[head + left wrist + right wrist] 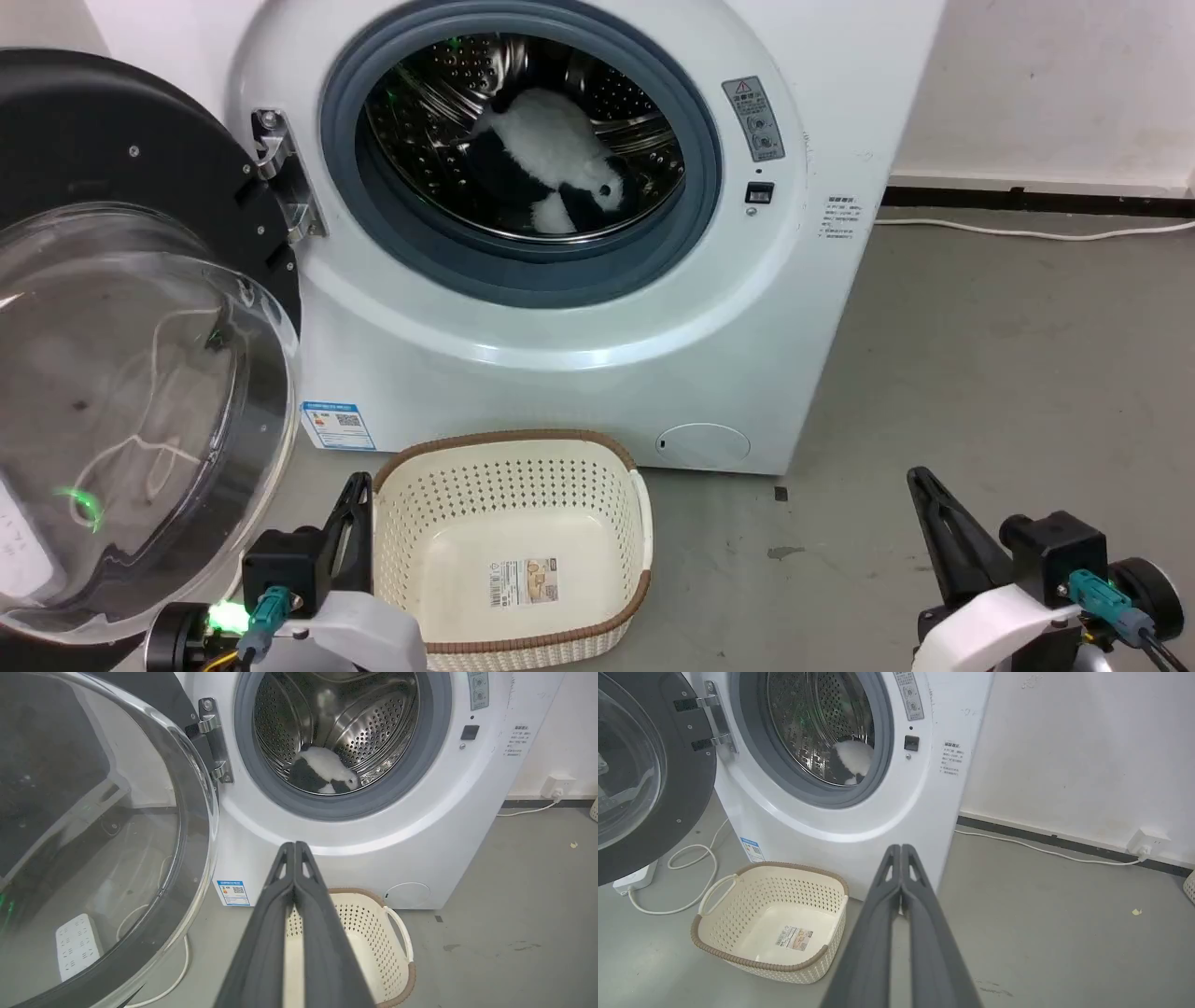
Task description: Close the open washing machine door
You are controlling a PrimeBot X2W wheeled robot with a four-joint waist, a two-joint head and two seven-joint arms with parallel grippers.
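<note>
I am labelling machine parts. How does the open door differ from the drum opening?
The door has a black rim; the drum opening has a grey rubber ring. The door carries a bulging clear glass bowl; the drum opening is hollow, with a black-and-white soft thing inside. Both are round.

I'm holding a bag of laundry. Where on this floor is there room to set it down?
The widest bare floor lies right of the washing machine, bordered by the wall cable behind. It is crowded in front: the basket sits by the machine, and the open washing machine door hangs over a power strip and looped cord on the left.
</note>
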